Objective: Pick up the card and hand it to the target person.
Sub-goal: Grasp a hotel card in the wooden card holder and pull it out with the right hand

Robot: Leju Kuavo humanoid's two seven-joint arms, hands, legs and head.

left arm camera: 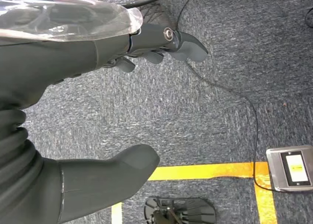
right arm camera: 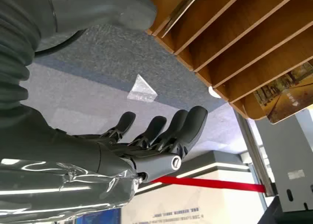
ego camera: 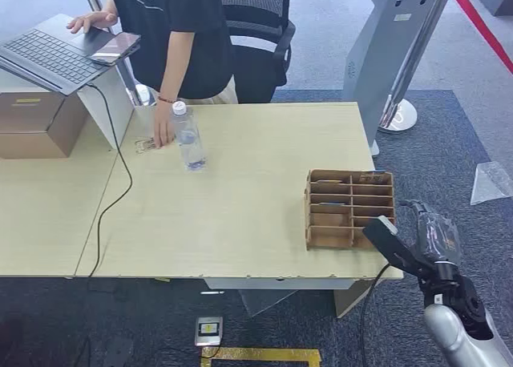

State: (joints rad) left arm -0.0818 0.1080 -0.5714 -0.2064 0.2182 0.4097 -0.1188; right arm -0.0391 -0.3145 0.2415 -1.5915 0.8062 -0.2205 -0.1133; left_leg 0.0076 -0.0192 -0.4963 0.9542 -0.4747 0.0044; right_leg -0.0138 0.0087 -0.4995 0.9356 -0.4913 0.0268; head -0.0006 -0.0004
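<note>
A wooden card rack [ego camera: 349,208] with several slots stands near the table's right front corner. A card [right arm camera: 288,94] with a yellow-green picture lies in one of its slots, and another card edge [ego camera: 329,203] shows in a middle slot. My right hand [ego camera: 414,251] hovers just off the rack's right front corner, fingers stretched toward it. In the right wrist view this hand [right arm camera: 122,150] holds nothing, thumb apart from the fingers [right arm camera: 184,128]. My left hand [left arm camera: 55,67] hangs over the carpet, empty with its fingers apart. A person [ego camera: 181,38] stands at the table's far side.
The person's hand [ego camera: 162,131] rests on the table beside a water bottle [ego camera: 188,139]. At the far left, a laptop [ego camera: 54,54] sits on a stand above a cardboard box [ego camera: 36,123]. A black cable [ego camera: 121,175] crosses the table. A grey pedestal [ego camera: 387,54] stands behind the table, right.
</note>
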